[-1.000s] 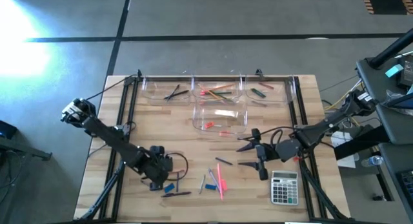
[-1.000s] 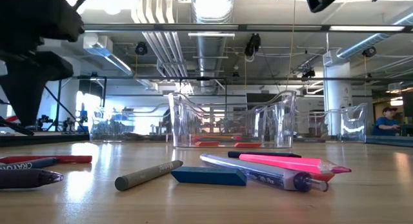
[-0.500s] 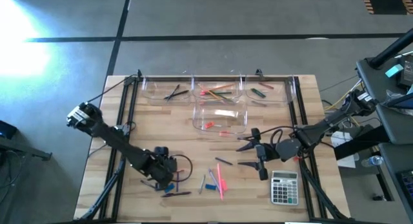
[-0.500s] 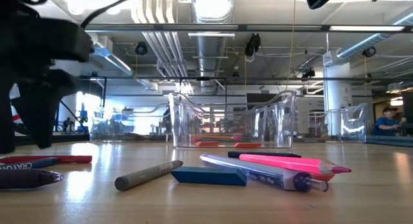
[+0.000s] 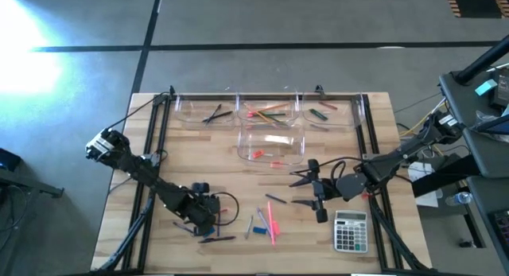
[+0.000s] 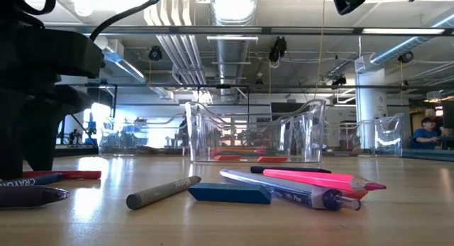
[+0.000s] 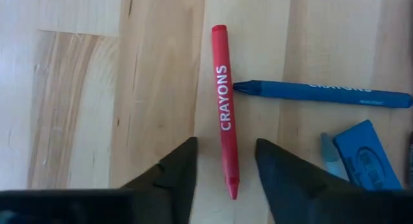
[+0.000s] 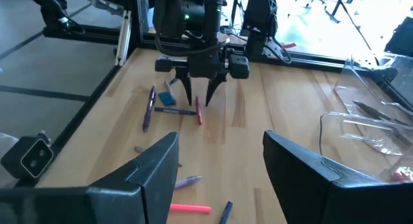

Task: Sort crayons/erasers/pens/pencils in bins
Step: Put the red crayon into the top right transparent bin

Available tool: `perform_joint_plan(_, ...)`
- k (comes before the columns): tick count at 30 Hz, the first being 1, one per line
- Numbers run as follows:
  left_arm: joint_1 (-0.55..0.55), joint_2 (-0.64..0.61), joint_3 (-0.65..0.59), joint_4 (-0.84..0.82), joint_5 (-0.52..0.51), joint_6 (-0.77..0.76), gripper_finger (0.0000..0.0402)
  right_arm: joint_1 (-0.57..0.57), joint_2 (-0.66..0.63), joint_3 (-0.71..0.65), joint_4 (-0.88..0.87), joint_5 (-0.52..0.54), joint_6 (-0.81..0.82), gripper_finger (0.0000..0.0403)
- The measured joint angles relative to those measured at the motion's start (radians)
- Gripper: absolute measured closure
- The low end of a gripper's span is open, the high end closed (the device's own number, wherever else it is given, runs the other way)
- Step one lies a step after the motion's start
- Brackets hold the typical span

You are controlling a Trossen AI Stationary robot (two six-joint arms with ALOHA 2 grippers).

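Four bins [image 5: 272, 141] sit toward the table's [image 5: 191, 161] far side: three in a row along the far edge, one just before the middle one. A calculator [image 5: 350, 231] lies near the front right corner. Loose crayons [image 7: 223, 108], pens [image 5: 216, 239] and pencils [image 5: 272, 220] lie scattered along the front.

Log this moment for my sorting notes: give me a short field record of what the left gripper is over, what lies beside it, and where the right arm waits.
left gripper: down at the table, fingers either side of the red crayon, not yet closed on it
beside it: blue crayon, blue eraser
right gripper: open, waiting near the calculator
bins: far side of the table, some already hold items
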Motion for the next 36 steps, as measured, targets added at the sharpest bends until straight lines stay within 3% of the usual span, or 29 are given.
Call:
perform_joint_plan(6,0.001,0.004,-0.001,0.001,0.000,-0.006,0.0374,0.000,0.000,0.000,0.034,0.001,-0.036,0.0188)
perform_joint_plan(8,0.003,0.001,0.000,0.000,-0.001,-0.018,0.0391,0.000,0.000,0.000,0.049,0.000,-0.050,0.0188)
perform_joint_plan(15,0.005,-0.062,0.005,-0.011,-0.010,-0.011,0.0396,-0.002,0.001,0.011,0.052,0.001,-0.060,0.0188)
perform_joint_plan(23,0.005,-0.209,-0.002,-0.026,-0.112,0.010,0.0399,-0.003,0.003,0.011,0.051,0.001,-0.067,0.0188)
perform_joint_plan(27,0.005,-0.294,0.001,-0.007,-0.212,0.061,0.0400,-0.015,0.023,0.009,0.086,0.001,-0.071,0.0188)
perform_joint_plan(31,0.006,-0.379,-0.006,0.120,-0.324,0.177,0.0400,-0.030,0.082,0.004,0.174,0.001,-0.100,0.0188)
perform_joint_plan(36,0.009,-0.451,-0.013,0.362,-0.386,0.419,0.0401,-0.051,0.171,0.011,0.260,0.000,-0.141,0.0188)
